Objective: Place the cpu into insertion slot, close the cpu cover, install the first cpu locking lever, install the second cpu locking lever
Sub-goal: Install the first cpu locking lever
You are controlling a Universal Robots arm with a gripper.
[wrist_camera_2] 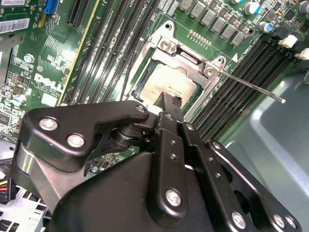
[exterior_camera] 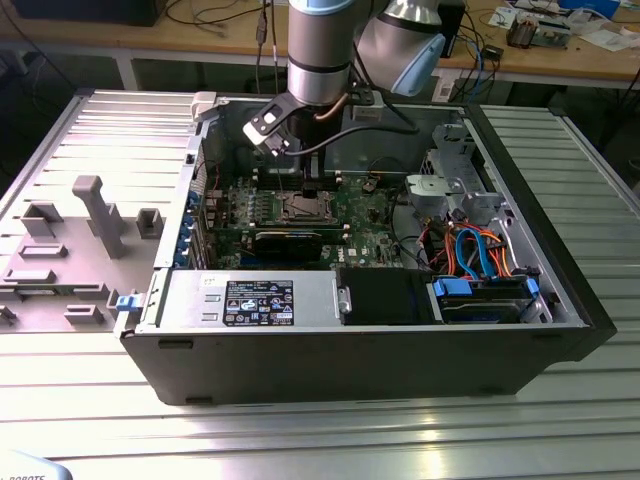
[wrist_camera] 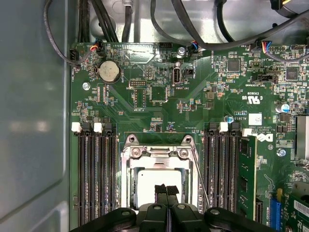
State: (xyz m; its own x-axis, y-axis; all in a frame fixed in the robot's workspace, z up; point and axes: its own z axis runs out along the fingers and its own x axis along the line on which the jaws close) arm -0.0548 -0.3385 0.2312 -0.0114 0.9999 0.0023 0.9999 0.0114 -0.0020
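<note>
The cpu (wrist_camera: 149, 181) lies flat in the insertion slot (exterior_camera: 305, 208), its silver-grey top showing in both wrist views (wrist_camera_2: 166, 84). The cpu cover (wrist_camera: 157, 155), a silver frame, is folded down around it (wrist_camera_2: 186, 59). A thin metal locking lever (wrist_camera: 200, 181) stands up free beside the socket and sticks out over the memory slots (wrist_camera_2: 251, 88). My gripper (wrist_camera: 166, 189) hangs just above the cpu's near edge, fingers shut against each other with nothing seen between them (wrist_camera_2: 171, 102). In the exterior view the gripper (exterior_camera: 302, 185) reaches down into the open computer case over the socket.
Long black memory slots (wrist_camera: 96, 179) flank the socket on both sides. A black expansion card (exterior_camera: 288, 240) lies in front of it. A drive cage with blue and orange cables (exterior_camera: 470, 250) fills the exterior view's right, a power supply (exterior_camera: 250, 300) the front. Case walls (wrist_camera: 34, 121) are close.
</note>
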